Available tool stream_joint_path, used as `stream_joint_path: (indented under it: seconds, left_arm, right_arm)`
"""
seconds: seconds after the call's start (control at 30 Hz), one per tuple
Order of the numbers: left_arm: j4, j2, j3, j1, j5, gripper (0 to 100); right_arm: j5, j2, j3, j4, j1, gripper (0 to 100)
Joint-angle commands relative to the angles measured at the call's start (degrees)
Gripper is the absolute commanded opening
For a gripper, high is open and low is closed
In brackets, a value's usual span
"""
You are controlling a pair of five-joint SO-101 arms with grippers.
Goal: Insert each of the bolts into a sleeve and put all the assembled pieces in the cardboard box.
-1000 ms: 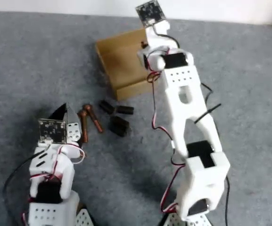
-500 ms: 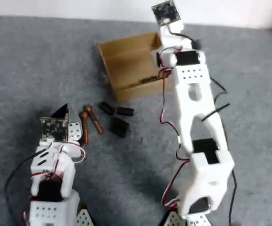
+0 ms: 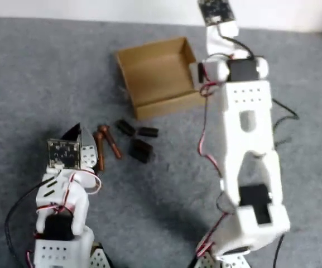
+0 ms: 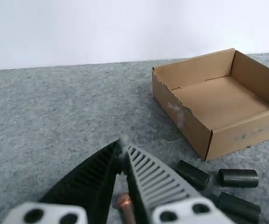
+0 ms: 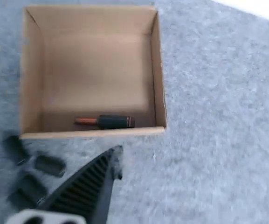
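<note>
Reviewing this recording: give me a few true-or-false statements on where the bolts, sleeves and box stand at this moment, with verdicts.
1. One assembled piece lies inside the cardboard box. True.
2. Four loose sleeves lie on the grey mat outside the box. True.
3. The two loose bolts are in the box. False: they lie on the mat beside the left gripper, next to the sleeves.
4. The box is tipped on its side. False: it stands with its open side up.
</note>
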Motion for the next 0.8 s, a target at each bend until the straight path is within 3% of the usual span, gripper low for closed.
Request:
stream_joint_path:
  seconds: [0.0,0.2,0.4,0.57,0.77]
  left_arm:
    - [0.6,0.0,-2.9,1.4,-0.3,2]
    - [0.7,0.1,-3.5,1.0,-0.3,2]
    - [0.7,4.9,-7.0,-7.8,6.0,2]
    - [-1.2,25.1,-15.4,-7.9,6.0,2]
    - [-3.1,54.6,-28.8,-11.0,6.2,1]
  right_arm:
    - [-0.8,-9.1,-2.5,9.0,-4.1,53.6]
    - [-0.8,-14.6,-2.4,19.1,-11.8,53.6]
    - [-0.8,-16.7,5.8,19.8,-21.1,53.6]
    - [-0.8,-21.7,20.6,14.1,-28.5,53.6]
    - [-0.8,-26.1,45.0,-5.1,-33.0,53.6]
